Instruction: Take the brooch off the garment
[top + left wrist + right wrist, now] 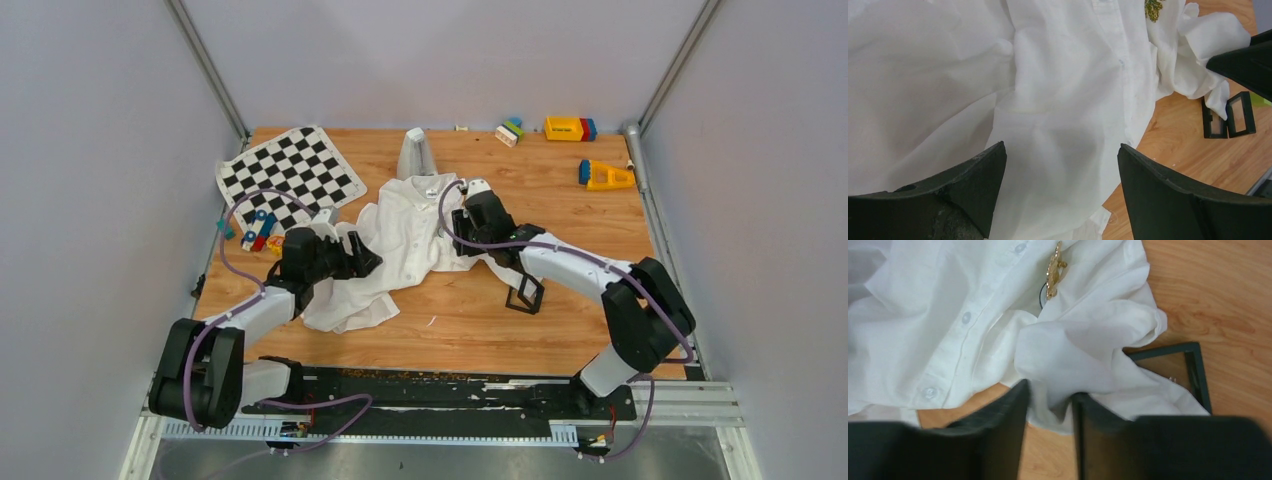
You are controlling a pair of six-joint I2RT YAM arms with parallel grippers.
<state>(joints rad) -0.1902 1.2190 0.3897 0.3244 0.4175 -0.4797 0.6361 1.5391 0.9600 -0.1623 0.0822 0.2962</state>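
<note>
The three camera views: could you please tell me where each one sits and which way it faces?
Top external: fixed above and behind the arms, looking down at the table and shirt; both arms show whole.
Left wrist: on the left arm, looking down across the shirt; the left gripper shows, fingers wide apart.
Right wrist: on the right arm, looking down at a shirt fold lying between the right gripper's fingers.
Shared: both wrist views show the brooch and the black box.
</note>
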